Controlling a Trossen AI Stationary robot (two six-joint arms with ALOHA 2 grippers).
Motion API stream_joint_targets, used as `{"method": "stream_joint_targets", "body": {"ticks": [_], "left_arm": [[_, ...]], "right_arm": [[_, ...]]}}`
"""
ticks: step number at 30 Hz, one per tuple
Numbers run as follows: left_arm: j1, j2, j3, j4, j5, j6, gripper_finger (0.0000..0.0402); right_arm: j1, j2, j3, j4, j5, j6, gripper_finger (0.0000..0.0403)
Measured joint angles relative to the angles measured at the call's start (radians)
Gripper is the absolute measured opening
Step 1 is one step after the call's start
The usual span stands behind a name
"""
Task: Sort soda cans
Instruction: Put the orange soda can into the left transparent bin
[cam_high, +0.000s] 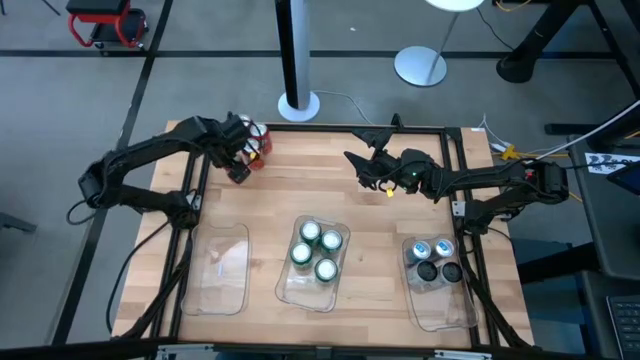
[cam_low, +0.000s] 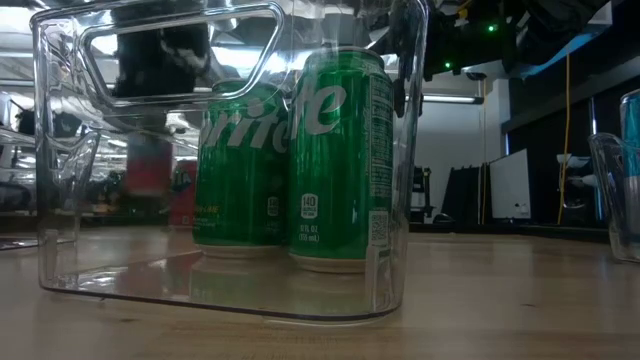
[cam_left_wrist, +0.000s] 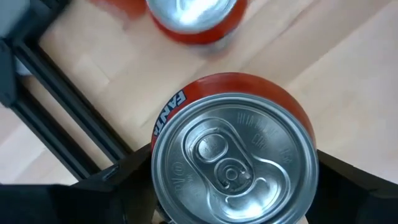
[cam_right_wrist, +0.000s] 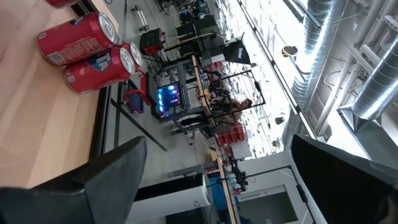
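Three clear trays sit along the table's near edge: the left tray (cam_high: 222, 268) holds nothing, the middle tray (cam_high: 290, 285) four green cans (cam_high: 317, 250), the right tray (cam_high: 447, 305) four blue or dark cans (cam_high: 434, 259). At the far-left corner, the left gripper (cam_high: 243, 150) clasps a red can (cam_left_wrist: 235, 155) beside other red cans (cam_high: 262, 142). The right gripper (cam_high: 362, 165) hovers, jaws wide.

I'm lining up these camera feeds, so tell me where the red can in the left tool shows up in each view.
High view: the red can sits at the table's far left corner, in the left tool.
Low view: not clearly visible; only a red blur behind the clear tray.
Left wrist view: its silver top fills the lower centre, between the fingers.
Right wrist view: red cans show far off; which one, I cannot tell.
Shared landmark: the light wooden tabletop.
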Motion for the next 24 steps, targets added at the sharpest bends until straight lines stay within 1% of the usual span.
{"method": "stream_joint_targets", "body": {"ticks": [6, 12, 18, 24], "left_arm": [[-0.075, -0.078, 0.134, -0.113, 0.000, -0.074, 0.0294], [-0.185, -0.115, 0.264, -0.215, 0.000, -0.180, 0.0294], [-0.346, -0.118, 0.351, -0.284, 0.000, -0.299, 0.0294], [-0.531, -0.118, 0.369, -0.316, 0.041, -0.414, 0.0294]], "right_arm": [[0.000, 0.000, 0.000, 0.000, 0.000, 0.000, 0.0399], [0.000, 0.000, 0.000, 0.000, 0.000, 0.000, 0.0399], [0.000, 0.000, 0.000, 0.000, 0.000, 0.000, 0.0399], [0.000, 0.000, 0.000, 0.000, 0.000, 0.000, 0.0399]]}}
